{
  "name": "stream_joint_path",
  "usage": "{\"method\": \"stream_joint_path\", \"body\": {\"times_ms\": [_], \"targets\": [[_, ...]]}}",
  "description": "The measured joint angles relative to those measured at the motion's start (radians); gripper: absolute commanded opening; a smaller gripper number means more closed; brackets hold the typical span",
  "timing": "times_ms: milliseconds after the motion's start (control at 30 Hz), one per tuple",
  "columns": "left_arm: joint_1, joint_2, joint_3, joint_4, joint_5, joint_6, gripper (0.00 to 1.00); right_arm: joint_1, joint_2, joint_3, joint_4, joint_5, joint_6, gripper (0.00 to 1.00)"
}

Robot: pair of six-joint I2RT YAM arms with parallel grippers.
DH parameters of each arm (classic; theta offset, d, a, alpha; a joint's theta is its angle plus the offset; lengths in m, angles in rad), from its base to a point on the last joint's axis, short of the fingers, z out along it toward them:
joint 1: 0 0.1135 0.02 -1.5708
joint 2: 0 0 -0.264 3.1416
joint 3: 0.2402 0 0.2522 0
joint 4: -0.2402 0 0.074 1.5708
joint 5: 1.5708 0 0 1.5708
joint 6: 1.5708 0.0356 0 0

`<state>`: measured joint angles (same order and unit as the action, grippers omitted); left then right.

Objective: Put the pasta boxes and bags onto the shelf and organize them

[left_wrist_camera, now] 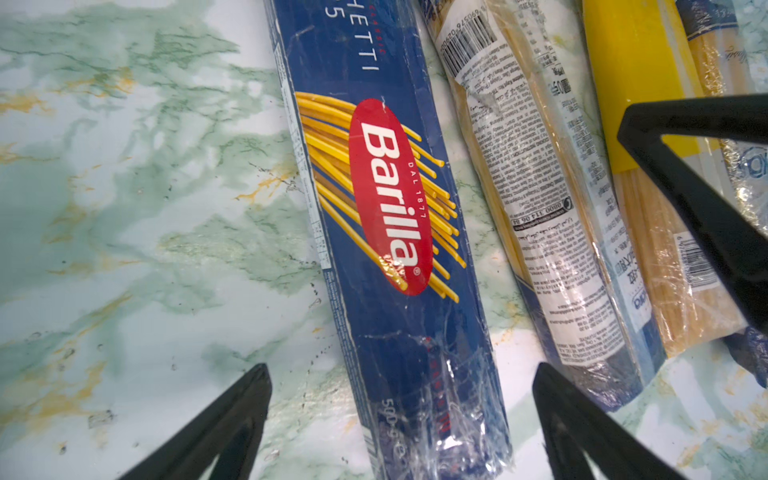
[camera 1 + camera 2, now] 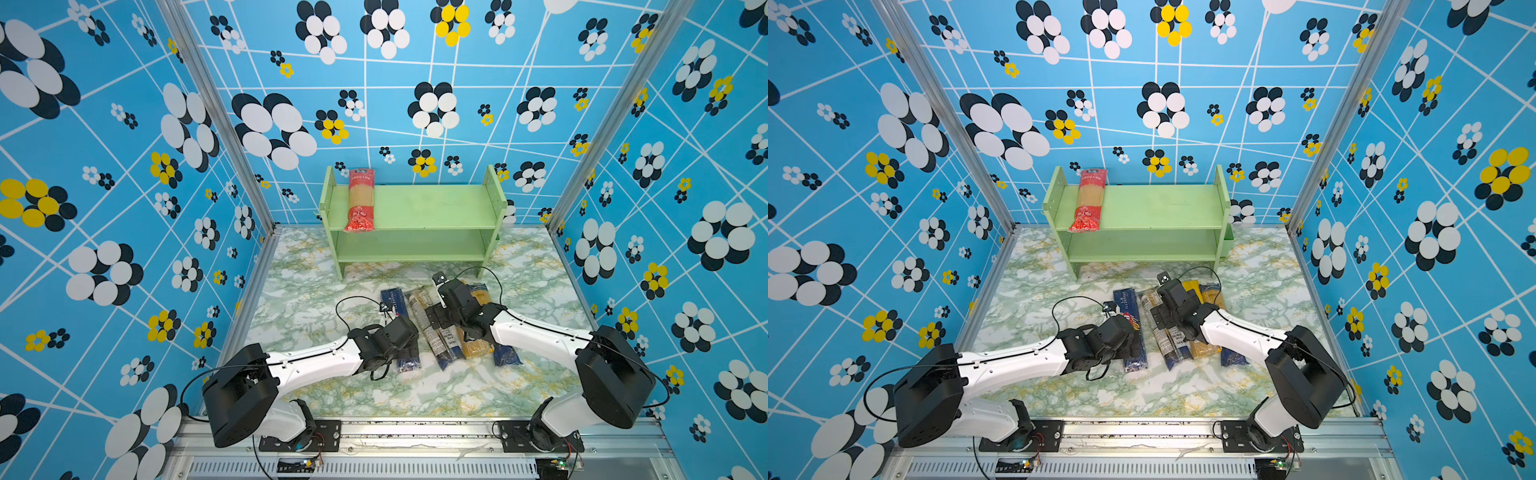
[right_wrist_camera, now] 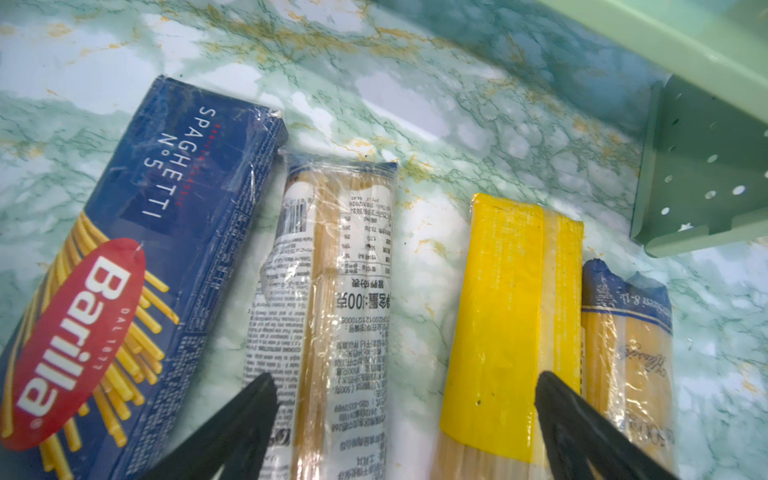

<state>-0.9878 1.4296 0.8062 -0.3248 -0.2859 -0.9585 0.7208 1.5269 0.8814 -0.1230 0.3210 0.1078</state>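
Pasta: red bag on shelf top tier; Barilla box, white-label bag, yellow-topped bag, blue-ended bag waiting on table; left gripper, right gripper jaws apart, empty

lab test booth, aluminium-framed patterned walls
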Motion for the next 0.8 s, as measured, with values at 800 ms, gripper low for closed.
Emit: {"method": "stream_joint_path", "body": {"times_ms": [800], "targets": [[-0.003, 0.152, 0.150, -0.167, -0.006, -0.021, 0.99, -0.043, -0.040, -0.084, 0.030, -0.028, 0.011, 0.99]]}}
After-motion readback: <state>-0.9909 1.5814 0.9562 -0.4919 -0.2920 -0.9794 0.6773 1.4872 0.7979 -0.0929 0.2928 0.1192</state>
